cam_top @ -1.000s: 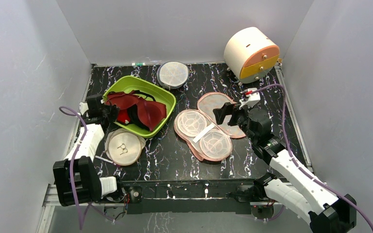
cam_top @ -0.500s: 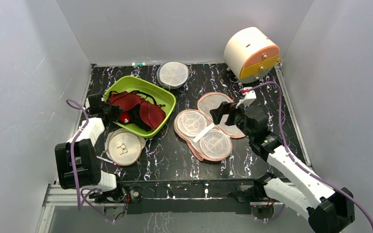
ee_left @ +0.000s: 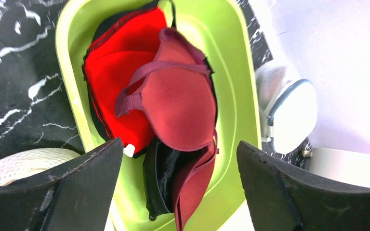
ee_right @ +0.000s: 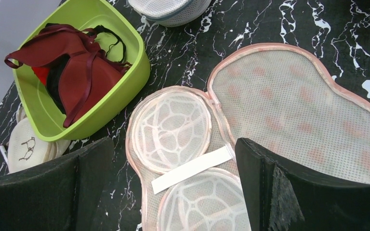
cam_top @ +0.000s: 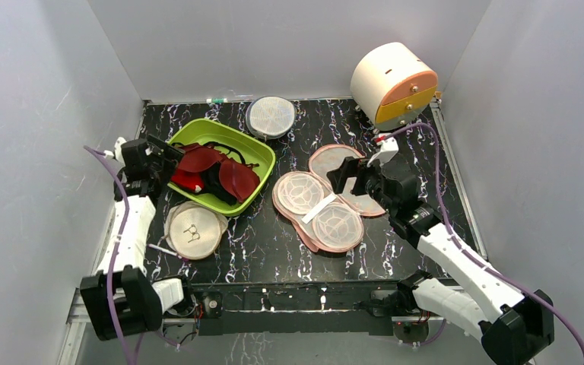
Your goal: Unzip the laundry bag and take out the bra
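Note:
The laundry bag (cam_top: 321, 205) lies unzipped and spread flat in two peanut-shaped halves at the table's middle, its pale inside (ee_right: 171, 122) facing up. The dark maroon bra (cam_top: 220, 173) rests in the green basin (cam_top: 265, 154), on top of other garments, cups showing (ee_left: 178, 101) (ee_right: 79, 72). My left gripper (cam_top: 163, 156) hangs open over the basin's left rim, nothing between its fingers (ee_left: 179, 156). My right gripper (cam_top: 346, 176) stands open well above the bag's halves (ee_right: 173, 144), holding nothing.
A bright red garment (ee_left: 118, 67) and a black bra (ee_left: 156, 180) lie under the maroon one. A round cream disc (cam_top: 194, 230) sits in front of the basin, a round grey mesh disc (cam_top: 271, 116) behind it, a cream-and-orange drum (cam_top: 394, 74) at back right. White walls enclose the table.
My left gripper has opened and lifted back to the left of the basin; the maroon bra now lies loose in the basin. The right arm has barely moved.

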Robot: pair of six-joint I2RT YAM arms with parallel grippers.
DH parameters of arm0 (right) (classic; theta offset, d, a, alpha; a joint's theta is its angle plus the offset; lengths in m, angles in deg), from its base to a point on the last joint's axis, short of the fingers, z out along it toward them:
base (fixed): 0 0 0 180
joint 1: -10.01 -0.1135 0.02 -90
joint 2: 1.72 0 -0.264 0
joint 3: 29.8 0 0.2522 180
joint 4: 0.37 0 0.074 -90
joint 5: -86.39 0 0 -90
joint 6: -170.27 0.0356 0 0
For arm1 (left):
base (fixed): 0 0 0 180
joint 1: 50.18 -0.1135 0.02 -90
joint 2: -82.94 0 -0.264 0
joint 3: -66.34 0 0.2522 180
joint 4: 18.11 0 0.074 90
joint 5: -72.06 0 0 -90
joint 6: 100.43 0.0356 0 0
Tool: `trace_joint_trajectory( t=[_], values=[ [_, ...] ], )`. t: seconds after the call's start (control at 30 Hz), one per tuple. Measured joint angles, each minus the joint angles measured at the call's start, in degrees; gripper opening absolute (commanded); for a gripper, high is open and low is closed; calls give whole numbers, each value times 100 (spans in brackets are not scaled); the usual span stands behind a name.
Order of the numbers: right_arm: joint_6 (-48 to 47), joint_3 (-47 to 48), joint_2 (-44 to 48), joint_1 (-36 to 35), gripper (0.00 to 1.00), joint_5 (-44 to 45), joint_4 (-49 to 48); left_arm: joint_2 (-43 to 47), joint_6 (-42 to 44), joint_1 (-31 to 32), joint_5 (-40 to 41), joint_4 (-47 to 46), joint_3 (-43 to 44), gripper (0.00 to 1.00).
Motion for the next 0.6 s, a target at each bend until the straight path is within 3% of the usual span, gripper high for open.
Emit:
trace_joint_trajectory(
  t=[0.1,0.27,0.43,0.6],
  values=[
    [-46,157,63,0,98,42,271,404,269,0,125,186,142,98],
    [-118,153,260,0,98,168,728,474,470,57,-894,-503,192,98],
    [-55,140,-109,118,98,122,977,-111,1008,1069,-1593,-1161,911,98],
    [50,144,-872,844,96,-354,1051,-557,1513,1744,-2253,-1740,1364,98]
  ],
)
